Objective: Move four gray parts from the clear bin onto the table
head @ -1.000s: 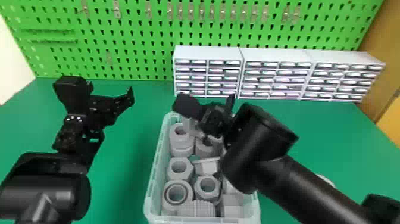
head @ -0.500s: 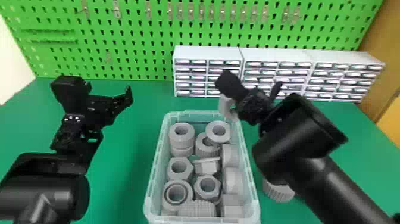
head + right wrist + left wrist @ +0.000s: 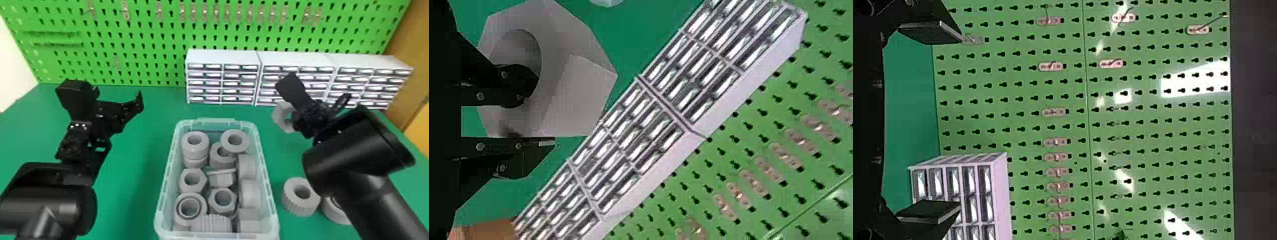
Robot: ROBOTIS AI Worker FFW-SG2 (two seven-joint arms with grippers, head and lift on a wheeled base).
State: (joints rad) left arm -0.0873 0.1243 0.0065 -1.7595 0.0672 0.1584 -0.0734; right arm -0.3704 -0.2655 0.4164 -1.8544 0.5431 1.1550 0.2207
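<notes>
Right pincer, seen in head view: clamped on a gray hex part, which is held over the counter, right of the far end of the clear bin. My right pincer in its wrist view: one finger inside the part's hole, the other along its outer side. Two gray parts on the counter, right of the bin: a ribbed ring, bore facing up, and just beside it a second part, partly hidden by my right arm. In the bin: rings, hex nuts and ribbed pieces, all gray, some stacked or lying on their sides. My left pincer: over the counter left of the bin, fingers well apart, nothing between them. White drawer units beyond the bin, before the green pegboard.
</notes>
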